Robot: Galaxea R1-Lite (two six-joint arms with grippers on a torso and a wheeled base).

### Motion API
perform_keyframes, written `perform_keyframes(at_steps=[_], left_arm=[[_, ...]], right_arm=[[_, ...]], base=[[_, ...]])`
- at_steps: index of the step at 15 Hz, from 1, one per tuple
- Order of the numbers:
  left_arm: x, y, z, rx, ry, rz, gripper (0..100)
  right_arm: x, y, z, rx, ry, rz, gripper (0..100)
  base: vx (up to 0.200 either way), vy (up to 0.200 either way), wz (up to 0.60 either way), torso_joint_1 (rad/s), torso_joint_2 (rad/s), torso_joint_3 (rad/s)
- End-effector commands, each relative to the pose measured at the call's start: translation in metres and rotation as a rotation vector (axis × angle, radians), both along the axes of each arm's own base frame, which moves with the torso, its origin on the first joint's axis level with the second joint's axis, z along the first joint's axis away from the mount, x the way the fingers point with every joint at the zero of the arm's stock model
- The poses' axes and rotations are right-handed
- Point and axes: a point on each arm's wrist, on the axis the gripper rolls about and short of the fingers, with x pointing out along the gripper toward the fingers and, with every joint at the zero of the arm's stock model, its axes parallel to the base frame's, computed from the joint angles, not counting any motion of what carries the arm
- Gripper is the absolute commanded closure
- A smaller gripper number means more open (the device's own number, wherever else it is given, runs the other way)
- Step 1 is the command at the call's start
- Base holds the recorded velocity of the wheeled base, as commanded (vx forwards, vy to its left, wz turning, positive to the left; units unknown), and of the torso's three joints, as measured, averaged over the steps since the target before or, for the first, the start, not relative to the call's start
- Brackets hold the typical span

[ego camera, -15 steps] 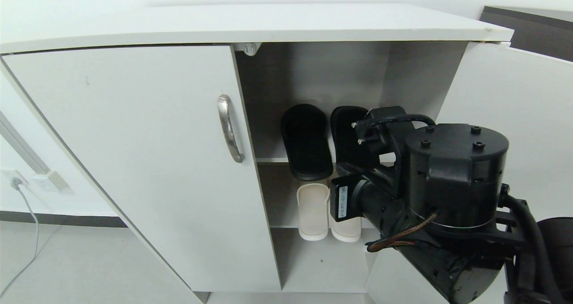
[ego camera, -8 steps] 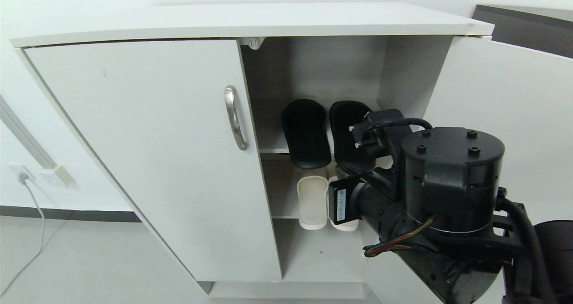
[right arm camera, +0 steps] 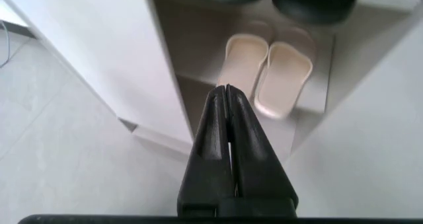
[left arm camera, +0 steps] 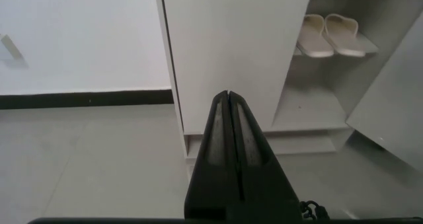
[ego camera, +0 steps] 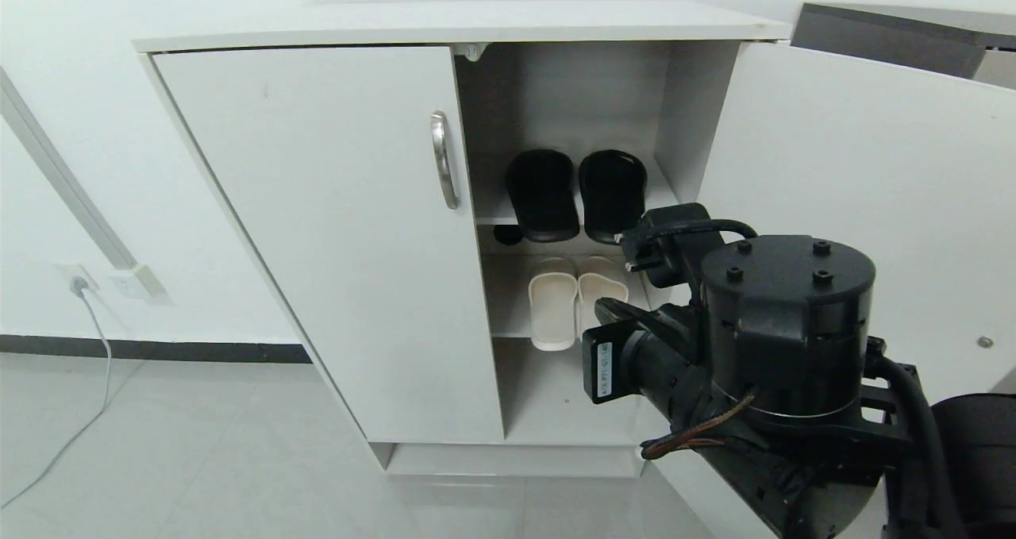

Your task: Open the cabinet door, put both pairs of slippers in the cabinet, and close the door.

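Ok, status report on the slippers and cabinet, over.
Grippers: left gripper shut, right gripper shut, both empty. Stowed: black slippers on upper shelf, cream slippers on shelf below. Open: right door; right arm in front of the cabinet.

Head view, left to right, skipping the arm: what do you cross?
wall socket → closed left door → handle → black slippers on the upper shelf → open right door

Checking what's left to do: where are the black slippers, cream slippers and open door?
black slippers [ego camera: 542,194], head view, middle of the left slipper.
cream slippers [ego camera: 553,309], head view, footbed of the left slipper.
open door [ego camera: 857,190], head view, middle of its inner face.
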Motion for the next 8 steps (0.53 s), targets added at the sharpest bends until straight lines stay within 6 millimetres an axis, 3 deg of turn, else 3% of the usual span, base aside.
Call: perform_keyframes(at_steps=[1, 5, 8], left_arm=[[0.0, 0.0, 0.0, 0.0, 0.0, 0.0, 100], [0.0, 0.0, 0.0, 0.0, -0.002, -0.001, 100], [0.0, 0.0, 0.0, 0.0, -0.002, 0.0, 100]], right_arm=[[0.0, 0.001, -0.002, -0.005, 0.003, 0.001, 100], [0.0, -0.001, -0.008, -0.025, 0.012, 0.0, 100], [0.004, -0.003, -0.013, -0.041, 0.021, -0.009, 100]], base=[[-0.2, 0.0, 0.0, -0.002, 0.0, 0.007], [-0.2, 0.0, 0.0, 0.004, 0.01, 0.004], [0.0, 0.0, 0.0, 0.0, 0.0, 0.0]])
